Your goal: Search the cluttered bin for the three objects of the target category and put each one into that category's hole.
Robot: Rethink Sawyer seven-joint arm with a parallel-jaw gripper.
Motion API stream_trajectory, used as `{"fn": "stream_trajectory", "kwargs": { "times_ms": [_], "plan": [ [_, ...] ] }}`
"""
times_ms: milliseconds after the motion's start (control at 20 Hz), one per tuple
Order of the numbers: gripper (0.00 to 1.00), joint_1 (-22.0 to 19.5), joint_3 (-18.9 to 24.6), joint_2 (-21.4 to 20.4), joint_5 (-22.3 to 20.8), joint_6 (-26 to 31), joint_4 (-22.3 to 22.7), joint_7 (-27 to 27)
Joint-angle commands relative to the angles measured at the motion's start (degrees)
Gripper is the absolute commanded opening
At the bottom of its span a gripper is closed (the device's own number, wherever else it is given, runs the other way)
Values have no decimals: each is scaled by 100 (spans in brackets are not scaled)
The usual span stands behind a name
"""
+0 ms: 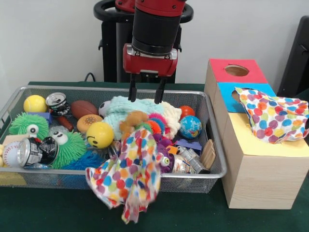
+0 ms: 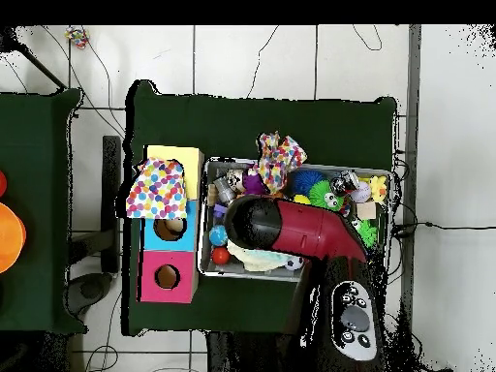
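My gripper (image 1: 145,100) hangs open over the back middle of the wire bin (image 1: 219,145), its fingertips just above a pale mint and cream cloth (image 1: 126,110) and apart from it. Nothing is between the fingers. A polka-dot cloth (image 1: 131,176) drapes over the bin's front rim. A second polka-dot cloth (image 1: 273,116) lies on the wooden box, across the blue section's hole and part of the yellow top (image 1: 270,147). The red section's hole (image 1: 236,70) is uncovered. In the overhead view the arm (image 2: 291,231) hides the gripper; both polka-dot cloths (image 2: 276,160) (image 2: 157,189) show.
The bin holds balls, a yellow smiley ball (image 1: 100,134), green fuzzy toys (image 1: 67,145), crushed cans (image 1: 36,151), a globe ball (image 1: 190,126) and a toy football (image 1: 83,107). The box stands right of the bin on green cloth.
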Motion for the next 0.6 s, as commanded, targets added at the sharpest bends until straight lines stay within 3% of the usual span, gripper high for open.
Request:
{"fn": "stream_trajectory", "kwargs": {
  "times_ms": [50, 600],
  "plan": [
    [100, -12, 291, 221, -107, -352, -96, 787],
    [100, -180, 514, 357, -69, -575, -64, 666]
  ]
}}
